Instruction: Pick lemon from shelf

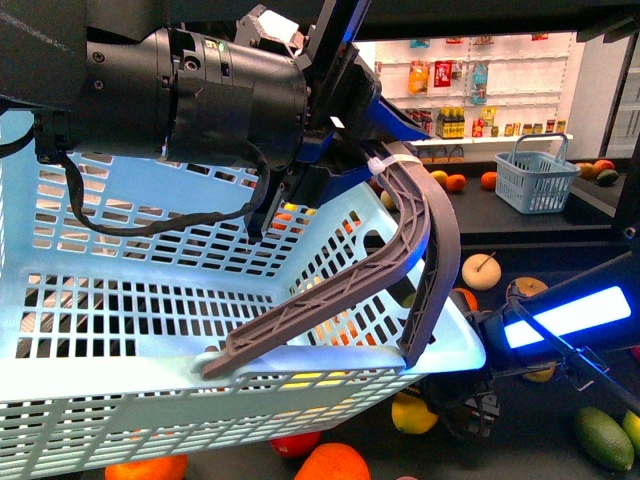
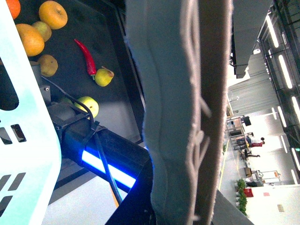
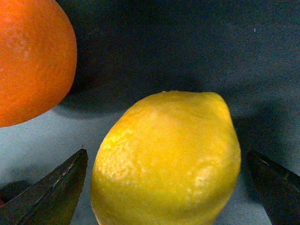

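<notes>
Left claw [image 1: 385,150]: it gripped the grey handle [image 1: 400,260] of the basket [image 1: 150,320], fingers closed round it. Judged reason: basket kept up off the shelf and open-side ready, so a fruit could go straight in.
Basket: pale blue, slotted, hung below and to the left of the left claw; it hid much of the tray in the front view.
Handle, left wrist view: it filled the frame right at that claw, too close to show the jaws themselves.
Orange [image 3: 28,56]: lay just outside the right claw's left finger [image 3: 51,192], near the lemon but apart from it, so it looked clear of the closing path.
Lemon [image 3: 168,159]: bright yellow, sat on the dark tray of the shelf [image 3: 197,42], dead between the right claw's two fingers. In the front view it showed under the basket's corner [image 1: 412,412].
Right claw [image 3: 164,187]: wide open, a gap on either side of the lemon, no contact seen. Judged step: lined up to close; lemon not yet picked.
Right arm [image 1: 560,320]: reached low under the basket's right edge, likely to get at the tray without knocking the basket.
Risk: smooth rounded skin could slip if pinched off-centre.
</notes>
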{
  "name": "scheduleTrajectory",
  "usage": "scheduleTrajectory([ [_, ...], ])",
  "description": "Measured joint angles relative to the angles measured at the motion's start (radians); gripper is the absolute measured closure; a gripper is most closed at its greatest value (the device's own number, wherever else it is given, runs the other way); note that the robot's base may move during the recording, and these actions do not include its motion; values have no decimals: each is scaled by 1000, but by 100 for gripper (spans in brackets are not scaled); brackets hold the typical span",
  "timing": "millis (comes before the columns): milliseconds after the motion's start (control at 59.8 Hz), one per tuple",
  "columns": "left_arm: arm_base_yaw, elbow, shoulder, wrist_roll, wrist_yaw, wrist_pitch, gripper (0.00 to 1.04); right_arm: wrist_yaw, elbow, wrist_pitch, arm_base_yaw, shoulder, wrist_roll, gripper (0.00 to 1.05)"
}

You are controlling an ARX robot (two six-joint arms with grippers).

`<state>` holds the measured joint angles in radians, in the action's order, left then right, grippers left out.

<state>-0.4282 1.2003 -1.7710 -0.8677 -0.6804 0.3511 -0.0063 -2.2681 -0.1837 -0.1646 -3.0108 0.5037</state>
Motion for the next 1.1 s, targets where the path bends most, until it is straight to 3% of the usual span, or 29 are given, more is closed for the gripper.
scheduleTrajectory([
  [134,0,0,0,0,0,0,95,6,-66,-32,-3,-37,6,4],
  [368,0,0,0,0,0,0,95,5,-82,-37,-6,-52,8,34],
  [535,0,0,0,-1,-2,0,95,16,22,11,1,-2,10,34],
  [770,0,0,0,0,-1,0,95,41,343,134,47,172,-2,34],
  [1104,0,0,0,0,0,0,95,65,739,293,239,534,-72,35],
])
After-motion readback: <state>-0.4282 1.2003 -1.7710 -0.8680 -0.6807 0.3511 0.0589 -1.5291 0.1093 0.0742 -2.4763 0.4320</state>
